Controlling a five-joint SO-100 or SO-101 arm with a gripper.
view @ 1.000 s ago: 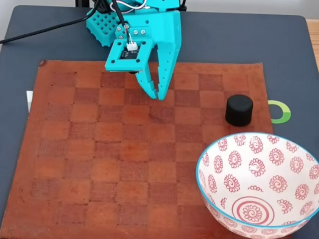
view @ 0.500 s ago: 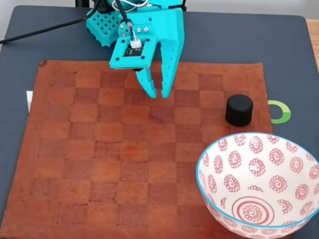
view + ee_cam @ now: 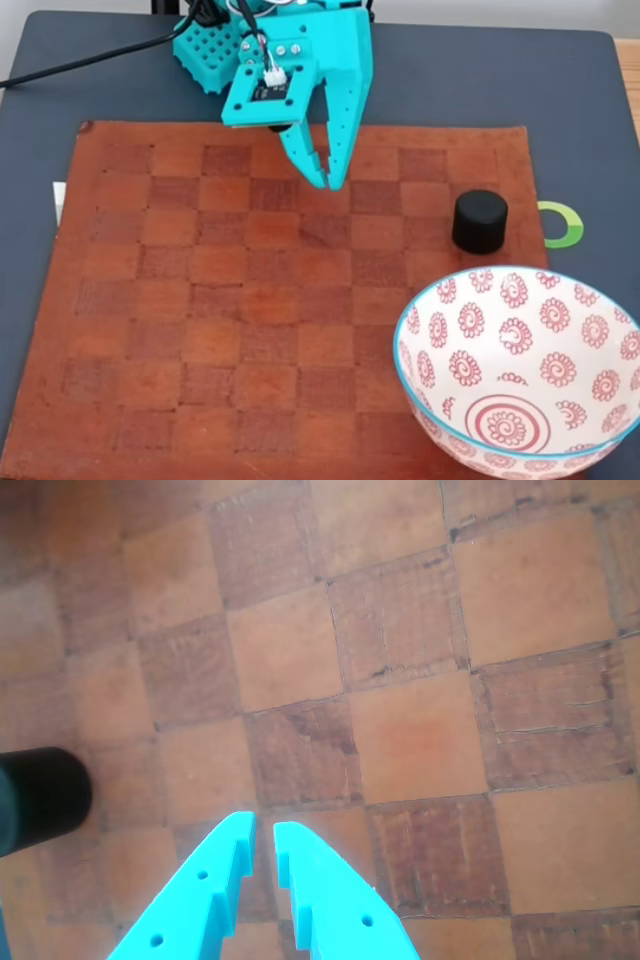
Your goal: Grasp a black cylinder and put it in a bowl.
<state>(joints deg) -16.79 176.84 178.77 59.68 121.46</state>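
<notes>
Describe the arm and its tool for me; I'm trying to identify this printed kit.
The arm is bright turquoise plastic. Its tool has two long tapering fingers with small round holes along them. A flat turquoise plate carrying a small dark board with a white connector sits on the wrist, fed by white and black cables. A studded turquoise block sits behind it.

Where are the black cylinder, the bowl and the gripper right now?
black cylinder point(image 3: 480, 213): fixed view, on its flat top.
bowl point(image 3: 403, 312): fixed view, on the blue rim at its left side.
gripper point(image 3: 327, 182): fixed view, midway between the fingertips, above the checkered mat.
</notes>
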